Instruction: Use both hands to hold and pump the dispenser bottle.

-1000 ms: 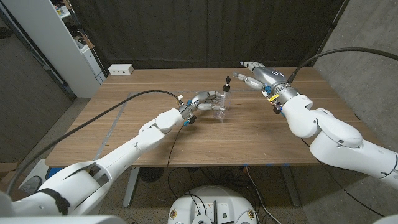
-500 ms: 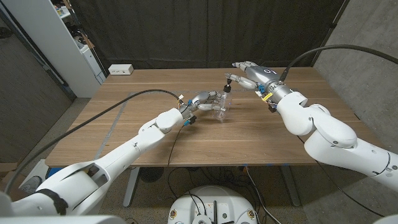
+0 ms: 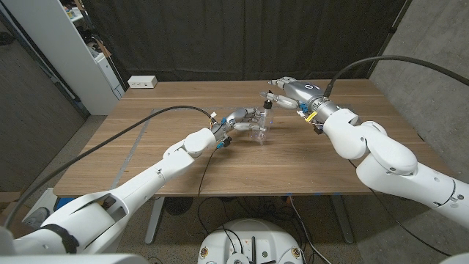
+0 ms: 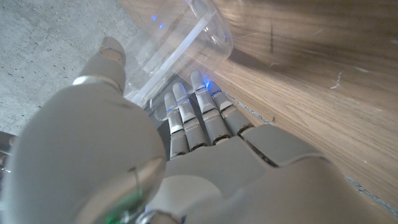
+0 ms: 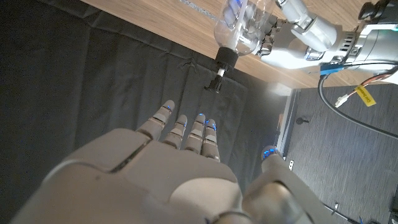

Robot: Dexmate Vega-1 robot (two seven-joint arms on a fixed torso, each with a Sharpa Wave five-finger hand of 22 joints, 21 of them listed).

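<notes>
A clear dispenser bottle [image 3: 262, 123] with a black pump head [image 3: 267, 96] stands upright near the middle of the wooden table [image 3: 308, 154]. My left hand [image 3: 242, 119] grips the bottle's body from its left side; in the left wrist view its fingers [image 4: 194, 118] curl around the clear bottle [image 4: 186, 34]. My right hand [image 3: 284, 91] hovers just right of the pump head, fingers stretched out and apart, holding nothing. The right wrist view has my right hand [image 5: 168, 168] a short gap from the pump head [image 5: 220, 70] and the bottle [image 5: 239, 25], with the left hand [image 5: 298, 34] beyond.
A small white box [image 3: 142, 82] lies at the table's far left corner. A white shelf unit [image 3: 80, 51] stands off the table to the left, and a dark curtain [image 3: 242, 37] hangs behind. A black cable [image 3: 146, 121] arcs over the table's left part.
My right hand has moved left, toward the pump head, and now hangs close beside it. The left hand and the bottle have stayed put.
</notes>
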